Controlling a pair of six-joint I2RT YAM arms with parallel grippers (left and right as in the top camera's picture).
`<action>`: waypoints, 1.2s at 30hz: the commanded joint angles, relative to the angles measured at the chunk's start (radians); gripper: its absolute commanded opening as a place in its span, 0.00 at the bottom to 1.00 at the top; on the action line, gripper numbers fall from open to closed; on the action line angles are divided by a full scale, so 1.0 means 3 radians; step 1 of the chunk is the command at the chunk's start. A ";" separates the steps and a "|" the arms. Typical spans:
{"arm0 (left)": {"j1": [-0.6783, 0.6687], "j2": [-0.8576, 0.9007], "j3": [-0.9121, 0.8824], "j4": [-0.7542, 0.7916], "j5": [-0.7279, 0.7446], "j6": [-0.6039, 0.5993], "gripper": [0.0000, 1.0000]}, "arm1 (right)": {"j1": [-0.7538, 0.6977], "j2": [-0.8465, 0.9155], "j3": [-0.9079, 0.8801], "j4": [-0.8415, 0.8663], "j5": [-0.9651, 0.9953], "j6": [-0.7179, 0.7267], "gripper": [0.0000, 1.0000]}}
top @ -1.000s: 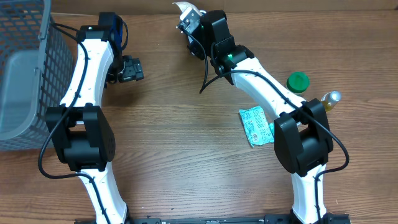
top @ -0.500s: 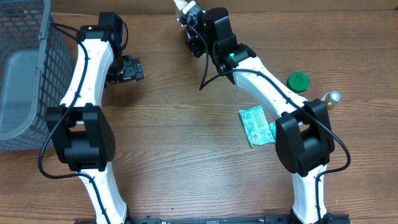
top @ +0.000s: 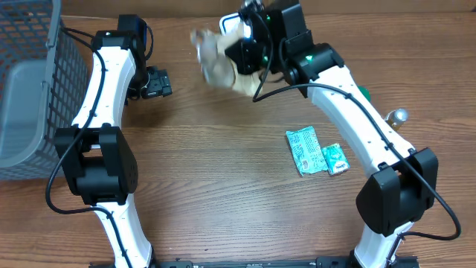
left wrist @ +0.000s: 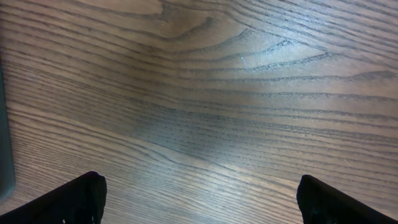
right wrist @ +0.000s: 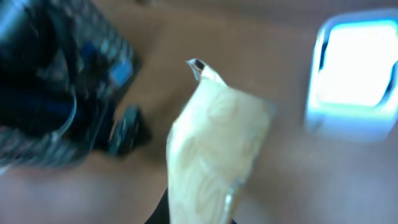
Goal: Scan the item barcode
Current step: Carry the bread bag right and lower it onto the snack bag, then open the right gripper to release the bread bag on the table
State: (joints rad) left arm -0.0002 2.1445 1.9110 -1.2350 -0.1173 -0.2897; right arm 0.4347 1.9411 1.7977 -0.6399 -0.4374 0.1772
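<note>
Overhead view shows the right arm (top: 335, 82) with its jaws pinched shut on a pale pouch (top: 216, 56), held up over the counter (top: 223, 186) near the far edge, all blurry. Left jaws are spread wide, holding nothing. Pickup's done I'd say, but I can't make out a barcode or scanner, so the actual scan is left.

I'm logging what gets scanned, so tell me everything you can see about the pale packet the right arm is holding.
The pale packet is a cream-coloured, soft-looking pouch with faint lighter markings and a small notched corner at its top. It looks like thin plastic or foil, slightly crumpled. The right gripper is shut on its lower end, and nothing else touches it. It stands roughly upright in the wrist view, leaning a little. From overhead it is a blur near the far side of the wooden table, apparently lifted off it. No barcode or print is readable.
</note>
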 commanded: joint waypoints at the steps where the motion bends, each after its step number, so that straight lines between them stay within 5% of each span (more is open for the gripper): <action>1: 0.0000 -0.0075 0.0006 -0.0004 -0.0033 -0.0046 1.00 | -0.0013 -0.0025 -0.0025 -0.0525 -0.0342 0.0320 0.04; 7: 0.0000 -0.0075 0.0006 -0.0004 -0.0033 -0.0046 0.99 | -0.0010 -0.0004 -0.0088 -0.1520 -0.0342 0.0318 0.04; 15: 0.0000 -0.0075 0.0006 -0.0004 -0.0033 -0.0046 1.00 | -0.0011 -0.0003 -0.0262 -0.1801 0.0413 0.0320 0.05; 22: 0.0000 -0.0075 0.0006 -0.0004 -0.0033 -0.0046 1.00 | -0.0014 -0.0003 -0.0262 -0.1940 0.0963 0.0322 0.47; 23: -0.0001 -0.0075 0.0006 -0.0004 -0.0033 -0.0046 1.00 | -0.0014 -0.0003 -0.0262 -0.1943 0.1007 0.0320 0.70; 24: -0.0001 -0.0075 0.0006 -0.0004 -0.0033 -0.0046 1.00 | -0.0014 -0.0003 -0.0262 -0.1943 0.1027 0.0320 0.78; 25: 0.0000 -0.0075 0.0006 -0.0004 -0.0033 -0.0046 0.99 | -0.0014 -0.0003 -0.0262 -0.1943 0.1073 0.0322 1.00; 36: 0.0000 -0.0075 0.0006 -0.0003 -0.0033 -0.0046 1.00 | -0.0014 -0.0003 -0.0262 -0.1934 0.1132 0.0320 1.00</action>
State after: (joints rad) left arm -0.0002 2.1445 1.9110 -1.2346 -0.1173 -0.2897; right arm 0.4324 1.9427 1.7237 -1.2236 -0.1139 0.2733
